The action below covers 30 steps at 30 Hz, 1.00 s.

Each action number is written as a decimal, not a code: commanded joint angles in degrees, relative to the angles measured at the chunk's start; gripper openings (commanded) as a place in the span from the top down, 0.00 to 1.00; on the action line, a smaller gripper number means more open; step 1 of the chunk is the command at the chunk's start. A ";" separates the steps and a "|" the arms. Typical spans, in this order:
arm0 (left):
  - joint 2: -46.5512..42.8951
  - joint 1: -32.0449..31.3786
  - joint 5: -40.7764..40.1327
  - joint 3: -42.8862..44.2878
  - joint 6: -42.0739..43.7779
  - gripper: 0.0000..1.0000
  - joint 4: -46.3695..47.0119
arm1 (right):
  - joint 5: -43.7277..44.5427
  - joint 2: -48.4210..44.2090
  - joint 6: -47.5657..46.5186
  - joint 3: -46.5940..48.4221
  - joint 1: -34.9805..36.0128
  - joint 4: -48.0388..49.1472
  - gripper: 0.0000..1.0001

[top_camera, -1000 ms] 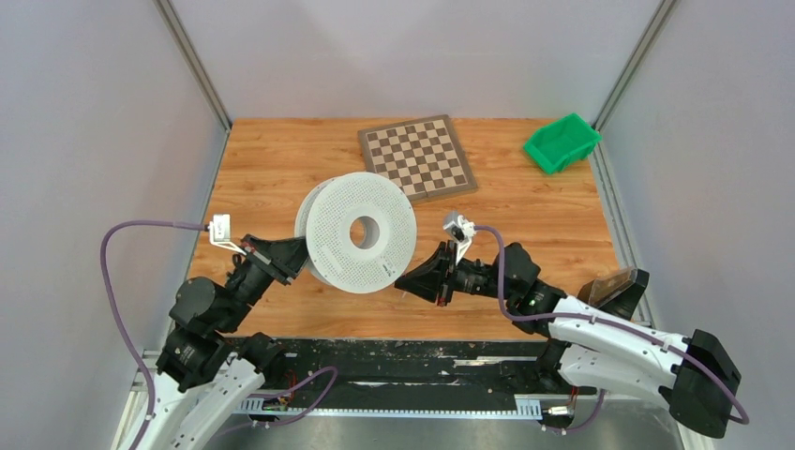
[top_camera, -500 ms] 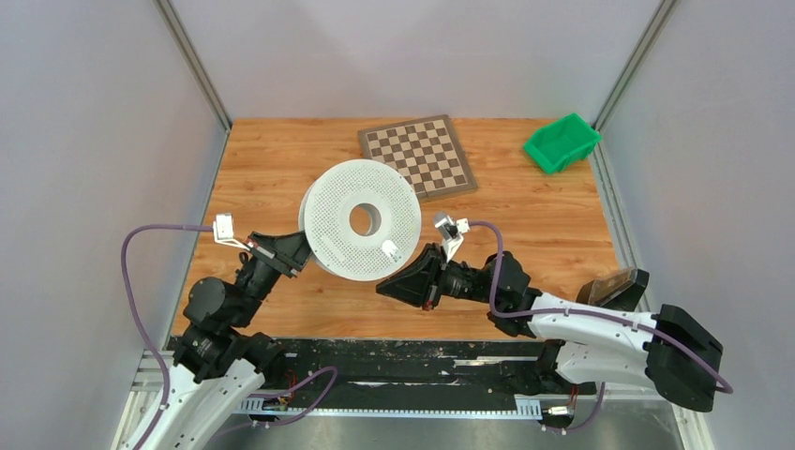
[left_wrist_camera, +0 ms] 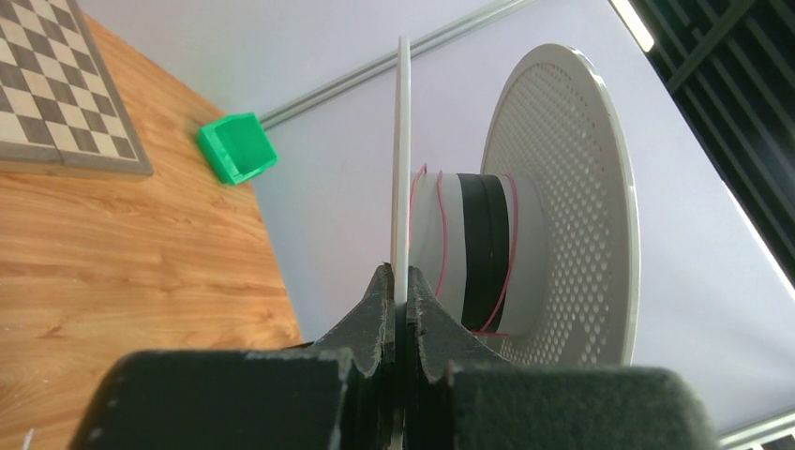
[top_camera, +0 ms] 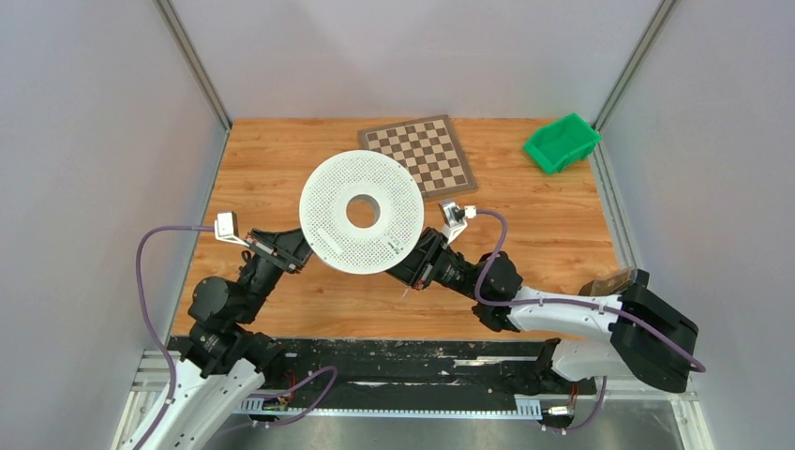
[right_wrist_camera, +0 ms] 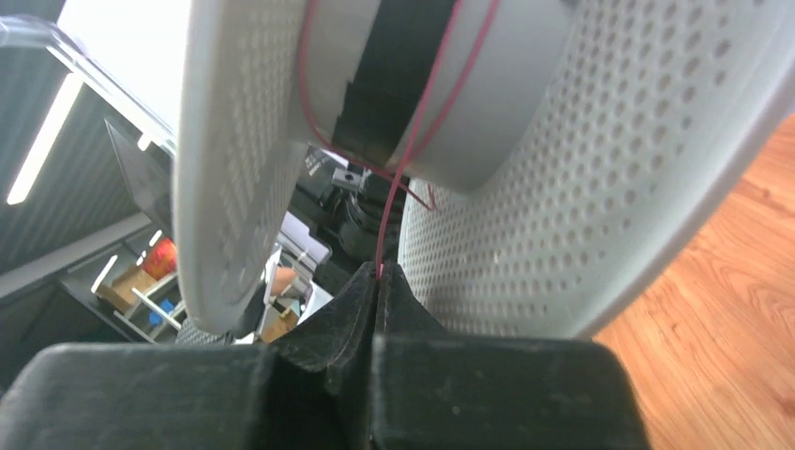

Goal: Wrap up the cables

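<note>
thin pinch on the spool, thin strand in the other hand

the weak spot on my left: the left gripper (left_wrist_camera: 396, 292) has its jaws pressed together on nothing more than the edge of one flange (left_wrist_camera: 401, 169) of the spool (top_camera: 328, 211), at about 8 o'clock on the disc in the top view. i judge that any pull from the cable side could twist that edge out of the pinch. the spool looks to be held off the table (top_camera: 272, 159), so it would drop or swing.

on my right, the right gripper (right_wrist_camera: 380, 278) sits at roughly 5 o'clock under the disc, jaws closed on the red cable (right_wrist_camera: 405, 155). the strand is very fine. with too much tension it could slip through or snap. with too little, the loose turns could slide along the hub (left_wrist_camera: 532, 253) and tangle.

the spool is white, two perforated flanges with a pale hub between them and a black band (left_wrist_camera: 483, 246) round it. only a few red loops lie over the hub, spaced out and not snug. the chessboard (top_camera: 417, 157) at 1 o'clock shows right at the disc's edge in the top view, and the green bin (top_camera: 561, 142) at 2 o'clock sits well apart from the work.
</note>
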 commanded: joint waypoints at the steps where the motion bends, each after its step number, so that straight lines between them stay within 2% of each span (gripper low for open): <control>1: 0.31 -0.07 -0.94 0.47 -3.84 1.00 7.61 | 5.80 2.26 3.24 2.96 0.09 9.21 1.00; 8: 1.47 -0.13 -1.70 -1.10 -7.12 1.00 10.26 | 11.59 5.70 5.36 2.21 0.12 15.41 1.00; 17: -0.27 -0.05 -4.26 -1.85 -9.24 1.00 9.61 | 22.60 10.96 12.83 -0.93 0.52 20.39 1.00; 24: 1.50 -0.06 -1.69 -1.79 -14.19 1.00 10.83 | 31.89 12.64 12.76 -0.64 2.97 21.37 1.00; 30: 1.79 -0.07 -3.70 -2.04 -16.66 1.00 10.17 | 39.71 13.17 12.12 0.08 4.67 19.08 1.00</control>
